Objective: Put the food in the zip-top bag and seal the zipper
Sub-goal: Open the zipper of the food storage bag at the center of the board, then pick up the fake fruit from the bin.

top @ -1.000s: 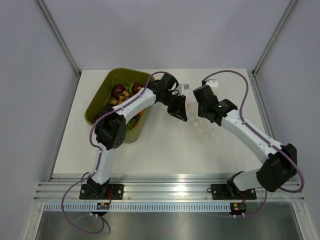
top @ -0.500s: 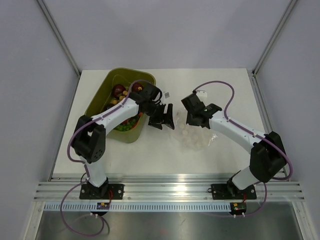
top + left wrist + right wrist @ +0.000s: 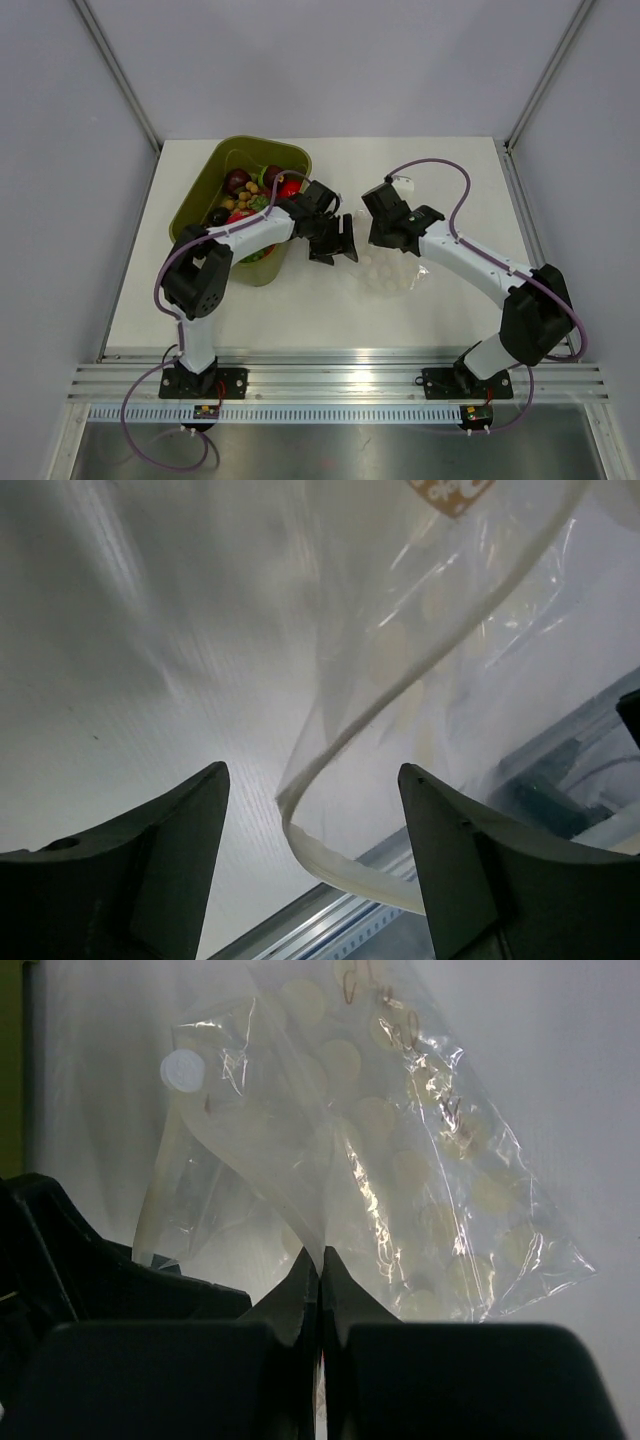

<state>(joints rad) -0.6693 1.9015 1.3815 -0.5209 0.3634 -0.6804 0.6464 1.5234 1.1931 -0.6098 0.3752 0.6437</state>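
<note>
The clear dotted zip-top bag [image 3: 388, 270] hangs over the white table between my two grippers. My right gripper [image 3: 378, 238] is shut on the bag's upper edge; in the right wrist view the bag [image 3: 400, 1160] hangs from its closed jaws [image 3: 320, 1260]. My left gripper [image 3: 338, 240] is open at the bag's left side. In the left wrist view the zipper strip [image 3: 330, 850] curves between its spread fingers [image 3: 190, 820], untouched. The food [image 3: 255, 195], red, purple and green toy pieces, sits in the olive-green tub [image 3: 215, 170].
The olive-green tub stands at the back left, against my left arm. Metal rails [image 3: 340, 385] run along the table's near edge. Grey walls close in the back and sides.
My left gripper has moved down and left from the raised bag and now sits open beside it. My right gripper has lowered the bag a little over the table, still holding it.
</note>
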